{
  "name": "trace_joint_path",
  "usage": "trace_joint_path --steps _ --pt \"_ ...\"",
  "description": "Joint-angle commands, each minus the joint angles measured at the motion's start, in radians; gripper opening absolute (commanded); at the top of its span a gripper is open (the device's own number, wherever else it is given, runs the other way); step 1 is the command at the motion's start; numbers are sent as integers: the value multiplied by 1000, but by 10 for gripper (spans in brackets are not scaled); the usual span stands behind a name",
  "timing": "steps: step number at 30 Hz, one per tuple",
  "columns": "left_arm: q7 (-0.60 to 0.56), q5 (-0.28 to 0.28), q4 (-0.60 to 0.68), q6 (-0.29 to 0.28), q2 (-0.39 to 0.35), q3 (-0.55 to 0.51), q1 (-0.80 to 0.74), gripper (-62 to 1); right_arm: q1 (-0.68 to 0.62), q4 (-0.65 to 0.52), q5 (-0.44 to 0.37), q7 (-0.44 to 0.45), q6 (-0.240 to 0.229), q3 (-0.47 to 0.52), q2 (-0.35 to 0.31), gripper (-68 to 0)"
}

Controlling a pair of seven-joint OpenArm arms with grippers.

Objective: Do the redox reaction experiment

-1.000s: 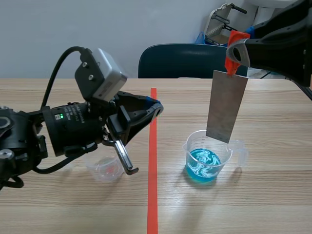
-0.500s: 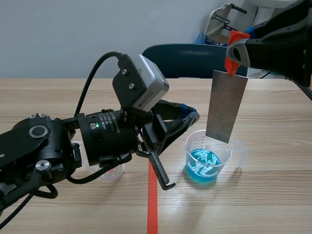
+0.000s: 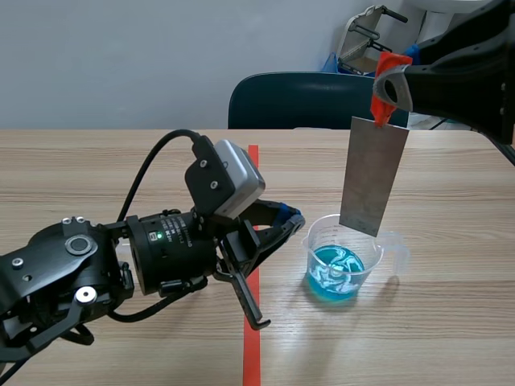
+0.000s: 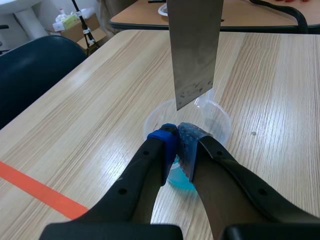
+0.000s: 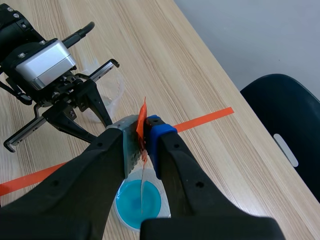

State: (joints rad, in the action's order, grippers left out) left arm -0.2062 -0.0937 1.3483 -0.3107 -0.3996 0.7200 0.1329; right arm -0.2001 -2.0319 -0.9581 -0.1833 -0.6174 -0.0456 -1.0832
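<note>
Plate hangs plumb over the beaker, dip not yet made.
Right jaws clamped on the metal plate [image 3: 372,175] at its orange-taped top end [image 5: 144,117]. The plate is flat, dull grey and stiff, long axis vertical, lower edge about level with the rim of the clear plastic beaker [image 3: 315,241], above the blue liquid [image 3: 336,272]. Beaker sits on the wood-grain desk [image 3: 451,322]. Looks like a down-and-sideways move, left arm only. Left jaws pressed together on nothing, tips just beside the beaker's rim.
</note>
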Motion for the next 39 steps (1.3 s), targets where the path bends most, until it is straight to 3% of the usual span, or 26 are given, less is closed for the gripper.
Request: trace_joint_path --steps 1,16,29,33,39 --pt "-15 -10 25 2 5 -2 6 -593 12 0 -8 14 3 11 -3 -669" --pt "-23 -10 27 2 -5 -2 5 -593 12 0 -8 13 3 11 -3 -669" --pt "-59 -18 130 2 -149 -4 -37 -589 12 0 -8 13 3 11 -3 -669" --pt "-59 -17 167 2 -193 -4 -64 -466 12 0 -7 13 3 11 -3 -669" --pt "-63 -18 195 2 -242 -27 -102 -209 12 0 -7 13 3 11 -3 -669"
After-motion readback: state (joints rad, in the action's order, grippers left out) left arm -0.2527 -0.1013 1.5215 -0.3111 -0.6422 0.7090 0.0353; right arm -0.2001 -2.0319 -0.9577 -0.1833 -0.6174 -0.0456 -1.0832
